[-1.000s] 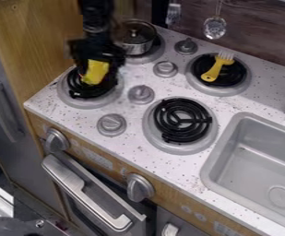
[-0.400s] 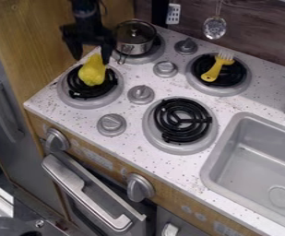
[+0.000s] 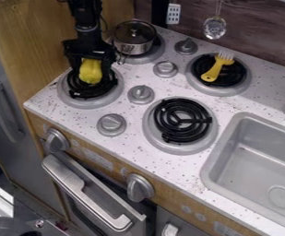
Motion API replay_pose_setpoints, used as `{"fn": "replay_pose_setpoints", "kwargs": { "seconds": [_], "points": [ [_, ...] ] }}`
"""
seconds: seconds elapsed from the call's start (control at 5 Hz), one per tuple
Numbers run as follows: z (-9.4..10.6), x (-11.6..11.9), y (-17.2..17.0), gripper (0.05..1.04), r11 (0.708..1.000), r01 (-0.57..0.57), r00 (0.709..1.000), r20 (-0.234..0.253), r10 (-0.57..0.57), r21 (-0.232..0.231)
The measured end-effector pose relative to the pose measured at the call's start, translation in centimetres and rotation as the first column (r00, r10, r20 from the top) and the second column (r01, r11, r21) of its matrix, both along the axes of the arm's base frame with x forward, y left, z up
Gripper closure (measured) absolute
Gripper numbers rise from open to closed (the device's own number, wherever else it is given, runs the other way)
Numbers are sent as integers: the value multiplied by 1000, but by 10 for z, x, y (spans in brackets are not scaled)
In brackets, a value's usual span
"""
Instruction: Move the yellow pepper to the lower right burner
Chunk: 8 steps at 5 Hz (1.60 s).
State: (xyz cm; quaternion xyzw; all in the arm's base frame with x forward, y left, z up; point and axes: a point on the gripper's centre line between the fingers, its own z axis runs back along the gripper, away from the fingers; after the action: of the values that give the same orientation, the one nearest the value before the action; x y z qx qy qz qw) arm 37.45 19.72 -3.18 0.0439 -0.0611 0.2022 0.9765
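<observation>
Stove top (image 3: 132, 140), mid-view. Sink (image 3: 252, 177), 4 o'clock. Black gripper (image 3: 91, 69), 11 o'clock, pointing down, spread open astride yellow pepper; contact unclear. Lidded pot (image 3: 134, 46), 12 o'clock. Yellow pepper (image 3: 91, 73) over 10 o'clock burner (image 3: 100, 102). Yellow-handled brush (image 3: 213, 73), between 1 and 2.

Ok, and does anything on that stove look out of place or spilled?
The yellow-handled utensil lies on the upper right burner, which looks odd, since a burner usually holds cookware. I see no clear spill.
</observation>
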Motion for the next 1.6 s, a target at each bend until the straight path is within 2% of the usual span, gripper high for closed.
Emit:
{"fn": "replay_pose_setpoints", "kwargs": {
  "seconds": [0.2, 0.4, 0.6, 0.8, 1.0, 1.2, 1.4, 1.6],
  "points": [
    [-6, -1, 0, 125, 1000, -10, 1000, -19, 10, -1],
    [-5, -2, -1, 171, 999, -13, 999, -44, 14, 30],
    [10, -10, -18, 171, 997, 13, 996, -88, -6, 77],
    [34, -20, -56, 171, 992, 14, 995, -102, -2, 122],
    [38, -22, -92, 171, 992, 53, 994, -104, -40, 118],
    [29, -16, -136, 171, 992, 114, 988, -108, -108, 50],
    [-6, -16, -178, 171, 978, 208, 965, -156, -210, -32],
    [-13, 0, -190, 171, 970, 238, 958, -151, -244, -56]
  ]
}}
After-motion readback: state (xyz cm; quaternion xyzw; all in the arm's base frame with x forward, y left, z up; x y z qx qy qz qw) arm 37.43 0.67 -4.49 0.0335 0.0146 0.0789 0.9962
